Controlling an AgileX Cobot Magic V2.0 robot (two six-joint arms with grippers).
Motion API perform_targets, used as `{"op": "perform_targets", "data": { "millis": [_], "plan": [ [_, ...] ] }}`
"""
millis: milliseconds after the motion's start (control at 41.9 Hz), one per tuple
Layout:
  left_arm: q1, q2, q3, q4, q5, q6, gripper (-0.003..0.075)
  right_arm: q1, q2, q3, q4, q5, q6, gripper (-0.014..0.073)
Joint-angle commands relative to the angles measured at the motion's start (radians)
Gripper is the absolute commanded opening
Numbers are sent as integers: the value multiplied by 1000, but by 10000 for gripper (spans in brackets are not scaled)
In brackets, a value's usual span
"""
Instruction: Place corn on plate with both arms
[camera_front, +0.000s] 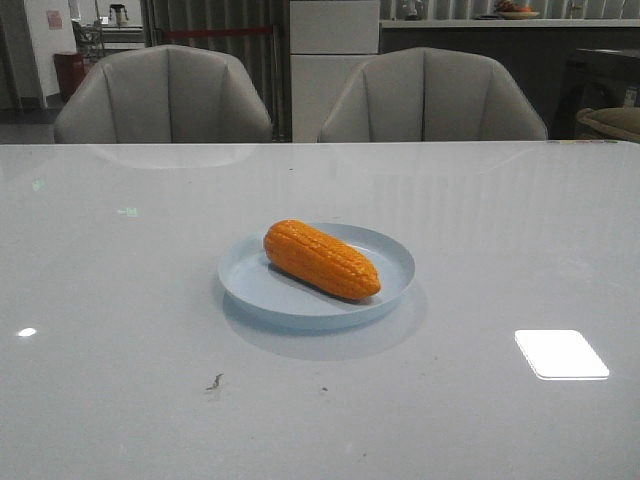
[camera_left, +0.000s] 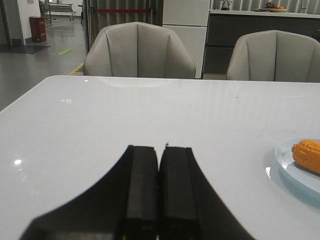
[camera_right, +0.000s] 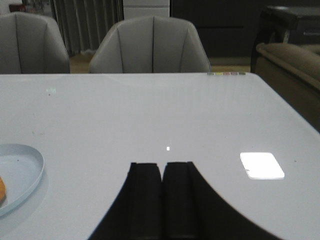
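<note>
The orange corn (camera_front: 321, 259) lies on its side in the pale blue plate (camera_front: 250, 285) at the middle of the white table. Neither gripper shows in the front view. In the left wrist view my left gripper (camera_left: 160, 148) is shut and empty, well above the table; the plate's rim (camera_left: 283, 162) and one end of the corn (camera_left: 307, 154) show well off to one side. In the right wrist view my right gripper (camera_right: 162, 164) is shut and empty over the table, with the plate's edge (camera_right: 22, 172) and a sliver of corn (camera_right: 1, 191) far to the side.
Two grey chairs (camera_front: 165, 95) (camera_front: 432, 97) stand behind the table's far edge. A bright light reflection (camera_front: 560, 353) lies on the table at the front right. A small dark speck (camera_front: 214, 381) lies near the front.
</note>
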Motion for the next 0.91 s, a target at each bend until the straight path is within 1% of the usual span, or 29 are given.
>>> {"op": "perform_targets", "data": {
  "millis": [0,24,48,72,143,238,453,882],
  "plan": [
    [1,20,2,-12,-80,-3,90,2,-122,61,2,-157,-15,57],
    [1,20,2,-12,-80,-3,90,2,-171,89,2,-161,-15,57],
    [1,20,2,-12,-80,-3,90,2,-210,93,2,-135,-15,57],
    [1,20,2,-12,-80,-3,90,2,-229,88,2,-73,-15,57],
    [1,21,2,-12,-83,-3,90,4,-204,90,5,-29,-15,57],
    [1,21,2,-12,-85,-3,90,8,-224,90,23,83,-15,57],
    [1,21,2,-12,-85,-3,90,58,-222,90,34,77,-15,57],
    [1,21,2,-12,-85,-3,90,60,-222,89,34,87,-14,57]
  ]
}}
